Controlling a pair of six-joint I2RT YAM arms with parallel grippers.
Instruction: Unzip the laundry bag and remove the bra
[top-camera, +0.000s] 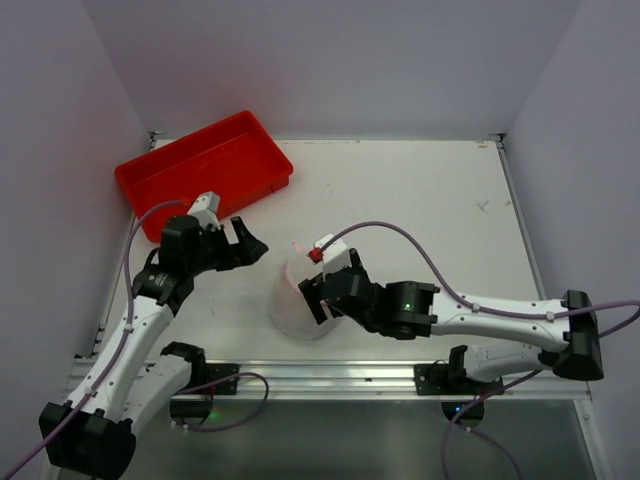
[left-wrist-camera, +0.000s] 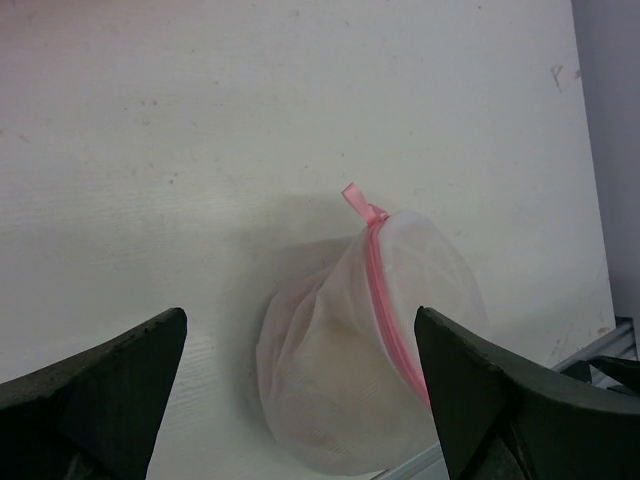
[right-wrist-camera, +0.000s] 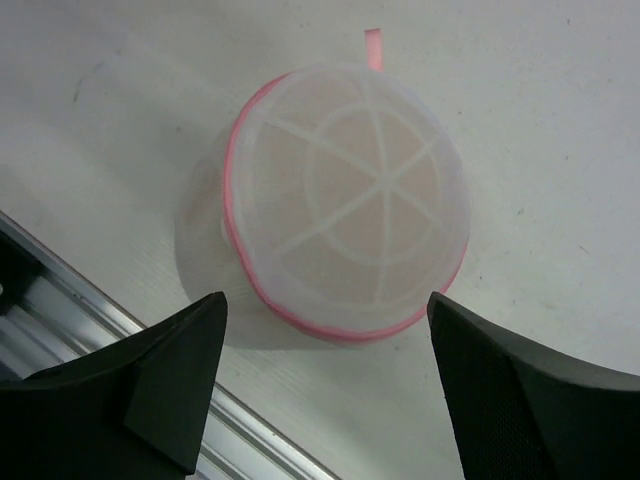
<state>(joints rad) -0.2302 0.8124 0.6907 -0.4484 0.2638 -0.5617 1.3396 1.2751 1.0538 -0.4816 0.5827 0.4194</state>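
laundry bag (right-wrist-camera: 350, 205) zipped, bra (right-wrist-camera: 300, 175) blurred inside

The bra (right-wrist-camera: 355, 145), only a vague peach shape behind the laundry bag (left-wrist-camera: 330, 390) mesh

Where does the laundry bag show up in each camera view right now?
Top external: laundry bag sits low, just left of centre.
Left wrist: laundry bag sits low, right of centre.
Right wrist: laundry bag fills the centre, round face toward the camera.
Shared landmark: its pink ribbon tab, seen in all three.
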